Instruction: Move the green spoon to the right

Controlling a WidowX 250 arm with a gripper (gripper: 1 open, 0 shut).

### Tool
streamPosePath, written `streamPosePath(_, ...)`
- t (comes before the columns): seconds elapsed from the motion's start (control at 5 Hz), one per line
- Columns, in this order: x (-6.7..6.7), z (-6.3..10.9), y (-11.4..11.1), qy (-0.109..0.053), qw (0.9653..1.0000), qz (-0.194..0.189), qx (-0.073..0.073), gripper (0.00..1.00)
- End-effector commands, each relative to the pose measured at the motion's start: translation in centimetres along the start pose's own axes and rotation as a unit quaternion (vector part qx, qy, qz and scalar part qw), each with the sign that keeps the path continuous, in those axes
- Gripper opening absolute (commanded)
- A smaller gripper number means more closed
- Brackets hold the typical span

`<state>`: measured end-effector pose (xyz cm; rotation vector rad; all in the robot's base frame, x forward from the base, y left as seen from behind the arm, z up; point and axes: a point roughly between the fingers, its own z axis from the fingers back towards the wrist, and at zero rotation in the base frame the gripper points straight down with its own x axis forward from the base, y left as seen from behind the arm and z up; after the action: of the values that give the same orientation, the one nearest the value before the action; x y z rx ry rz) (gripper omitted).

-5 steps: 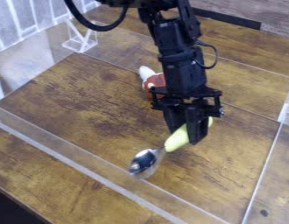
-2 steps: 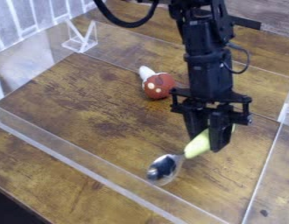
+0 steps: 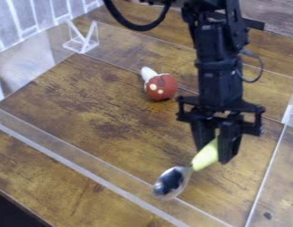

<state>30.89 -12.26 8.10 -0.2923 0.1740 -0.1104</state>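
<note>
The green spoon [image 3: 196, 165] hangs tilted above the wooden board, its yellow-green handle clamped between the fingers and its silver bowl [image 3: 170, 181] pointing down to the lower left, just over the board's front rail. My gripper [image 3: 219, 142] is shut on the handle's upper end, right of the board's middle. The black arm rises from it toward the top of the camera view.
A red toy mushroom [image 3: 162, 85] lies on the board behind and left of the gripper. Clear acrylic walls [image 3: 66, 158] fence the wooden board [image 3: 78, 97]. A clear stand [image 3: 78, 37] sits at the back left.
The gripper has carried the spoon to the right and slightly toward the front, away from the red object. Its grip on the handle stays the same.
</note>
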Motion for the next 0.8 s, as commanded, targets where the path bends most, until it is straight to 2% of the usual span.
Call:
streamPosePath(0.0, -1.6, 1.6, -0.9, -0.038, 0.9993, 0.001, 0.0, 0.0)
streamPosePath(0.2, -2.3, 0.9, -2.3, -0.017, 0.9988, -0.044, 0.009, 0.0)
streamPosePath(0.4, -1.9, -0.2, -3.5, 0.006, 0.9961, -0.086, 0.019, 0.0)
streamPosePath(0.6, -1.7, -1.6, -1.8, 0.011, 0.998, -0.06, 0.012, 0.0)
